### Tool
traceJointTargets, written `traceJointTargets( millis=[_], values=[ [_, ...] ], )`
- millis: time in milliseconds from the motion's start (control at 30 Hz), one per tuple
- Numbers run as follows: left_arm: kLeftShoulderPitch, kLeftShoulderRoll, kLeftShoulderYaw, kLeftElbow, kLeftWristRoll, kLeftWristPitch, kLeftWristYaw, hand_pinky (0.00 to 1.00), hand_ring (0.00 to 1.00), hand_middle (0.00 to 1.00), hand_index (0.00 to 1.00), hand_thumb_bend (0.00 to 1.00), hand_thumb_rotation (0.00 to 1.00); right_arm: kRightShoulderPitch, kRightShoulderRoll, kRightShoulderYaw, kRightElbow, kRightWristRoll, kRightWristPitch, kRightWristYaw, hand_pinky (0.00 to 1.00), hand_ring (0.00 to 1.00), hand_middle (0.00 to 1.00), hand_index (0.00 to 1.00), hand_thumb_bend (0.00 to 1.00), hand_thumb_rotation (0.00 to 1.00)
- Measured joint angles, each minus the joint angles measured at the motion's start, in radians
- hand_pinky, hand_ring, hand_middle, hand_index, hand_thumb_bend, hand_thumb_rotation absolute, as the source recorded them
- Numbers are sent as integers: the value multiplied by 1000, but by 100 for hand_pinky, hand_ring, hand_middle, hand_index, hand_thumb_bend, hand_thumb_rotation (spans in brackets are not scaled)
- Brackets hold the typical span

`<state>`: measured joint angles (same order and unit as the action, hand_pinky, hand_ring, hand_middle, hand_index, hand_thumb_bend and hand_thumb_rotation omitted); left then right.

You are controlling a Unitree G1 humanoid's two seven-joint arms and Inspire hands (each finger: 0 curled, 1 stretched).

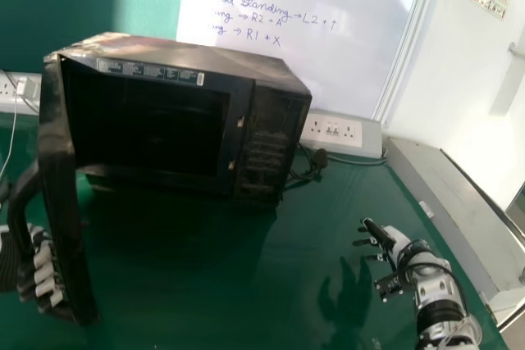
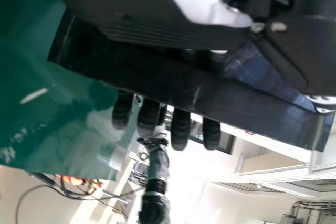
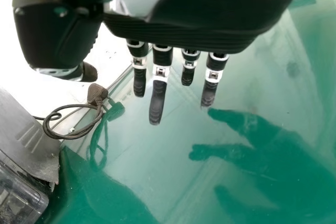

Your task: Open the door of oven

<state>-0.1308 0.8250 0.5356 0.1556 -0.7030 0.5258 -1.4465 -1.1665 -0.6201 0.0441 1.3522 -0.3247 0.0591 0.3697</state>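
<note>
The black oven point(image 1: 267, 133) stands on the green table with its door point(image 1: 61, 170) swung wide open toward the left front, baring the dark cavity point(image 1: 148, 125). At the door's outer side, near the handle point(image 1: 20, 206), is my left hand point(image 1: 45, 272), nearly closed. In the left wrist view the door's edge point(image 2: 199, 93) crosses in front of my left hand point(image 2: 179, 129), and its curled fingers show past that edge. My right hand point(image 1: 385, 243) is open over the table's right part, apart from the oven; the right wrist view has my right hand point(image 3: 159, 98) with its fingers extended.
A dark cable and plug point(image 1: 318, 160) lie beside the oven's right side. Wall sockets point(image 1: 340, 130) are behind it, under a whiteboard point(image 1: 312, 47). A long grey box point(image 1: 459, 211) runs along the table's right edge. Another socket point(image 1: 25, 88) is at the far left.
</note>
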Motion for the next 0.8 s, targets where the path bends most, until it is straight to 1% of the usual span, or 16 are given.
traceJointTargets(
  millis=[133, 200, 267, 300, 333, 367, 400, 433, 467, 500, 567, 633, 700, 733, 800],
  values=[
    [32, 0, 0, 37, 39, -63, -1, 6, 8, 9, 47, 50, 4, 0, 0, 3, 0, -2, 0, 0, 84, 72, 68, 89, 50, 55],
    [42, 0, 2, 58, 54, -95, -1, 7, 9, 8, 47, 50, 4, 0, 0, 6, 0, -4, 0, 0, 83, 72, 68, 88, 49, 54],
    [42, 4, 10, 84, 54, -106, -1, 7, 9, 9, 47, 50, 4, 0, 0, 6, 0, -3, 0, 0, 85, 73, 70, 89, 47, 51],
    [42, 6, 13, 97, 53, -112, -1, 8, 10, 26, 48, 51, 2, 0, 0, 6, 0, -3, 0, 0, 83, 72, 70, 89, 47, 52],
    [42, 11, 17, 114, 53, -120, -2, 8, 10, 35, 49, 51, 1, 0, 0, 6, 0, -3, 0, 0, 80, 71, 70, 89, 48, 54],
    [42, 18, 26, 134, 53, -125, -2, 9, 10, 40, 49, 51, 0, 0, 0, 6, 0, -3, 0, 0, 81, 71, 70, 89, 49, 55],
    [40, 32, 37, 164, 53, -126, -1, 9, 10, 41, 49, 51, 0, 0, 0, 6, 0, -3, 0, 0, 85, 71, 69, 90, 50, 54],
    [40, 54, 51, 198, 54, -126, -1, 9, 26, 44, 50, 50, 0, 1, -1, 6, 0, -3, 0, -1, 87, 71, 69, 90, 50, 55],
    [40, 71, 66, 228, 57, -127, 0, 9, 34, 45, 50, 50, 0, 1, -1, 5, 0, -3, 1, -1, 86, 71, 69, 90, 50, 55],
    [38, 89, 89, 262, 57, -134, 36, 10, 39, 46, 51, 50, 0, 1, -1, 5, 0, -3, 1, -1, 84, 71, 68, 90, 51, 55],
    [16, 135, 162, 339, 67, -149, 196, 10, 41, 46, 52, 50, 0, 1, 0, 5, 0, -3, 0, -1, 79, 69, 68, 88, 53, 54],
    [-17, 191, 260, 413, 73, -156, 368, 11, 41, 45, 52, 50, 0, 1, 0, 8, 0, -4, 0, -3, 82, 71, 68, 87, 53, 56],
    [-39, 233, 344, 445, 73, -156, 512, 10, 41, 45, 52, 49, 0, 1, -1, 17, 0, -14, -1, -7, 85, 72, 69, 88, 52, 56],
    [-43, 248, 362, 452, 72, -161, 535, 10, 40, 45, 52, 49, 0, 1, -5, 17, 0, -16, -3, -14, 85, 72, 69, 89, 53, 57],
    [-49, 263, 378, 484, 71, -189, 532, 10, 40, 45, 52, 49, 0, 1, -6, 15, 0, -13, -5, -14, 82, 71, 70, 90, 55, 58]
  ],
)
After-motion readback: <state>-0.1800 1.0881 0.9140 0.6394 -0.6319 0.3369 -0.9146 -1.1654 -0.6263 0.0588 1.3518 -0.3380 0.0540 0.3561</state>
